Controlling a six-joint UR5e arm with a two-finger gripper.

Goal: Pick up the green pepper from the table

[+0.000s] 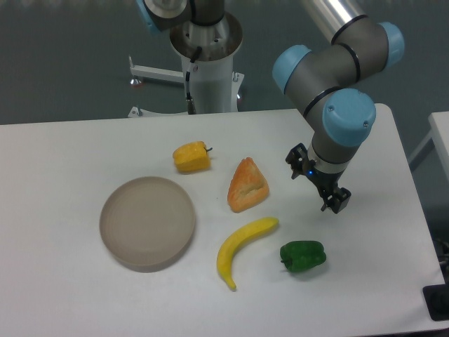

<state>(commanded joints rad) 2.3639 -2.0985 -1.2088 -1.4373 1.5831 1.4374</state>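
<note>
- The white table [84, 147] carried five items.
- The green pepper [303, 256] lay toward the near right, just right of the yellow banana [242, 249].
- The gripper [335, 201] hung above the table, just beyond the pepper and apart from it; its jaws were open.
- An orange, wedge-shaped bread piece [248, 185] lay at centre, the yellow pepper [191, 156] behind it to the left.
- A round beige plate [147, 222] sat at left.

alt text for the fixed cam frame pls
The robot's hand hovers above and behind a green pepper lying on the white table, not touching it. Further left lie a banana, bread slice, yellow pepper and empty beige plate.
</note>
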